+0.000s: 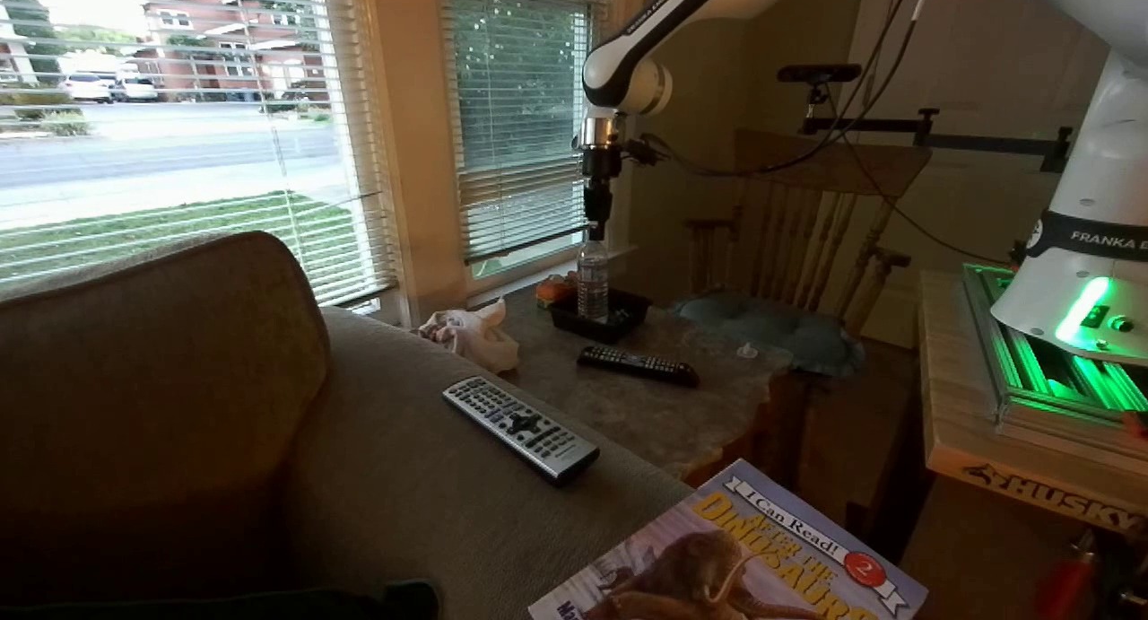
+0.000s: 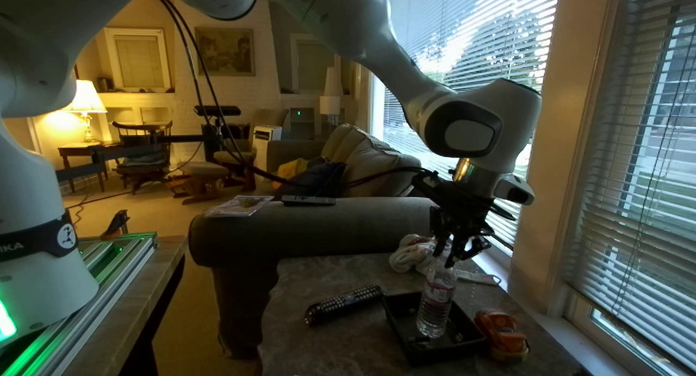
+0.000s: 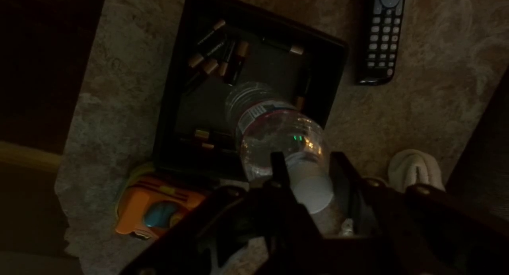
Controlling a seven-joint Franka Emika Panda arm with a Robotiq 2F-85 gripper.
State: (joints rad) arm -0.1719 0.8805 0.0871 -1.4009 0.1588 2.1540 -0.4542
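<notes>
Room corner with end effector point(image 3: 309, 159) at the white cap point(image 3: 312, 193) of a clear bottle point(image 3: 280, 127)

Background: blind-covered windows point(image 1: 529, 109); before them, a mottled brown desk point(image 2: 304, 354) spreads below the end effector. Left to right, as in an exterior view: sofa point(image 1: 386, 396), well to the left of the end effector; crumpled white bundle point(image 1: 480, 333), on the desk, below and to the left of it; silver remote point(image 1: 520, 427), on the sofa arm, lower and to the left; orange object point(image 1: 556, 290), lower than the end effector and slightly to its left. Black tray point(image 3: 274, 70), directly under the end effector and just beside the orange object; loose batteries point(image 3: 241, 50) lie in it. Bottle, nearly upright, its base within the tray and its top between the fingers point(image 3: 342, 169); whether the base bears on the tray floor cannot be told. The two fingers stand on opposite sides of the white cap, pinching it. Dark remote point(image 3: 381, 38), on the desk, below and to the right of the end effector, near the tray. Book point(image 1: 753, 548), on the sofa arm, farther below on the right. Wooden chair point(image 1: 830, 167) with a blue cushion point(image 1: 771, 333), to the right; robot base point(image 1: 1076, 270), with a green light point(image 1: 1083, 306), farthest right.
</notes>
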